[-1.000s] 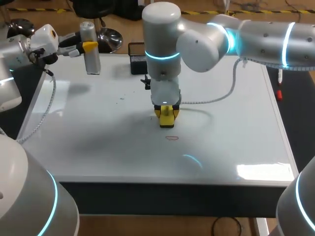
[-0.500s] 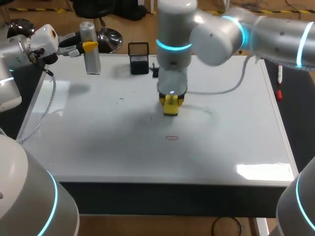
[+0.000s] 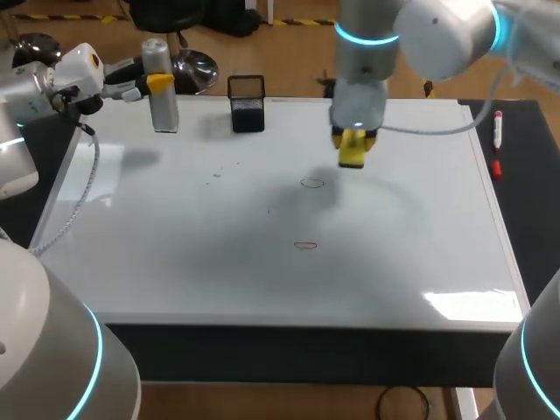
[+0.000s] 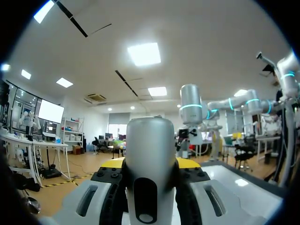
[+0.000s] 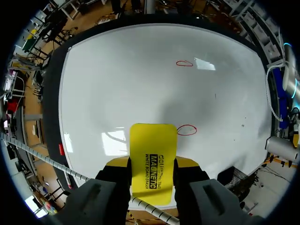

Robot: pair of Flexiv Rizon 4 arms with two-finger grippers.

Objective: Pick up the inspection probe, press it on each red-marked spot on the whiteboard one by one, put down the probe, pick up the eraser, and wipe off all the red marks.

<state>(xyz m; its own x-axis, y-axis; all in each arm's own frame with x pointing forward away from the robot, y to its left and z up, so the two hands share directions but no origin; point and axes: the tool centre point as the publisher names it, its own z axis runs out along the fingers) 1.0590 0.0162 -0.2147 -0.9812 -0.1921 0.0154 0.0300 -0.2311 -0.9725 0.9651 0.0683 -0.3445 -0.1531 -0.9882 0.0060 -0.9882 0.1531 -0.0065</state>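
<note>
My left gripper (image 3: 156,84) is shut on the grey cylindrical probe (image 3: 161,86), which is held upright in the air over the whiteboard's (image 3: 175,236) back left corner. In the left wrist view the probe (image 4: 150,161) fills the gap between the fingers of that gripper (image 4: 150,165). My right gripper (image 3: 353,138) is shut on the yellow eraser (image 3: 353,150), above the board's back middle. Two red oval marks show: one (image 3: 311,183) just ahead-left of the eraser, one (image 3: 304,246) nearer the front. From the right wrist, the eraser (image 5: 153,159) sits in the gripper (image 5: 153,164), with one mark (image 5: 186,130) beside its tip and the other mark (image 5: 184,63) farther off.
A black mesh holder (image 3: 247,103) stands at the board's back edge, right of the probe. A red-capped marker (image 3: 497,140) lies on the dark strip to the right of the board. A grey cable (image 3: 420,127) trails over the board's back right from my right arm.
My right arm has carried the eraser from the board's middle toward the back right. This uncovers the red mark at the centre. My left arm and the probe have not moved.
</note>
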